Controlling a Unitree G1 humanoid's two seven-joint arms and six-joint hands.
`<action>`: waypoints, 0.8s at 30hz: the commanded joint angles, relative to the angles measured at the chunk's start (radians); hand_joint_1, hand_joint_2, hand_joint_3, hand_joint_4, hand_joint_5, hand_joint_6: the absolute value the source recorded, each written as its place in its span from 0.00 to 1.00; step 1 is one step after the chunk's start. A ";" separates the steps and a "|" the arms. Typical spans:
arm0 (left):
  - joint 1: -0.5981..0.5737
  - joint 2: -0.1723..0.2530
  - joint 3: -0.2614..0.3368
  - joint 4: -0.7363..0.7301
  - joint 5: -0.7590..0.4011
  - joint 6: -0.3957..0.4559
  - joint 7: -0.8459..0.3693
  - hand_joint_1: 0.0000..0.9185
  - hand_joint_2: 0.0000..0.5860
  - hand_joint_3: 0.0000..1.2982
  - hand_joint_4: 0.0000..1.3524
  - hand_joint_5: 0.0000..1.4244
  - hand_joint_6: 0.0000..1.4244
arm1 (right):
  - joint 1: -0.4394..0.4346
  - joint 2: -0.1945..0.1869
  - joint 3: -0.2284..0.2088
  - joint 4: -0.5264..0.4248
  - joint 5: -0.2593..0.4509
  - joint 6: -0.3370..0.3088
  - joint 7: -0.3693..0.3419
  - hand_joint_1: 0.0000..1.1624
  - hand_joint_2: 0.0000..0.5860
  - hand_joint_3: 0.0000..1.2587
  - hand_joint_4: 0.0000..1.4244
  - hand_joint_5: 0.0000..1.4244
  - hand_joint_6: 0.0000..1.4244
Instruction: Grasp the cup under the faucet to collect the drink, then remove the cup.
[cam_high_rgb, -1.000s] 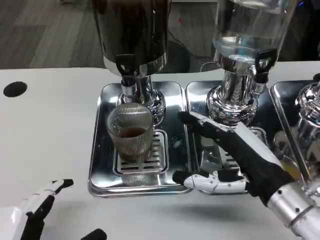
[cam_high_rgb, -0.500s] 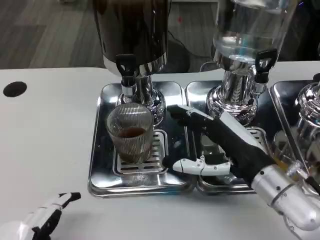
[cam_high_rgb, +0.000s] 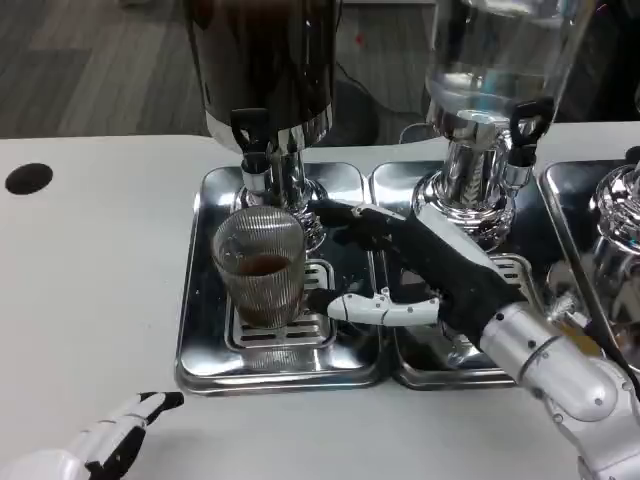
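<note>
A ribbed clear glass cup (cam_high_rgb: 262, 266) holding a little brown drink stands on the slotted grate of the left steel tray (cam_high_rgb: 196, 340), directly below the black faucet (cam_high_rgb: 251, 132) of the dark dispenser. My right hand (cam_high_rgb: 420, 268) reaches in from the right, open, with its upper fingers near the dispenser's chrome base and its thumb just right of the cup; it stands close to the glass without gripping it. My left hand (cam_high_rgb: 115, 440) lies low at the bottom left of the table, holding nothing.
A second dispenser with a clear tank (cam_high_rgb: 495, 60) stands on the middle tray (cam_high_rgb: 420, 375), and a third chrome base (cam_high_rgb: 615, 215) sits at the right edge. A black round hole (cam_high_rgb: 28, 178) marks the white table at far left.
My right hand has moved left and forward across the middle tray toward the cup. My left hand has slid lower and to the right along the bottom edge.
</note>
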 joint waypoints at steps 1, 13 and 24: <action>0.020 -0.007 -0.006 -0.010 0.011 0.003 0.001 0.00 0.09 0.18 0.12 0.15 0.36 | -0.059 0.021 0.011 0.063 0.005 -0.019 0.008 0.59 0.22 0.14 0.12 0.12 0.09; 0.004 -0.006 -0.012 0.009 0.004 0.015 -0.012 0.00 0.09 0.19 0.13 0.15 0.36 | -0.131 0.069 0.009 0.142 0.010 -0.043 -0.003 0.60 0.21 0.13 0.11 0.12 0.09; -0.016 0.001 -0.015 0.040 -0.006 0.031 -0.025 0.00 0.09 0.19 0.13 0.16 0.36 | -0.185 0.111 0.002 0.223 0.026 -0.067 -0.005 0.62 0.20 0.11 0.08 0.10 0.07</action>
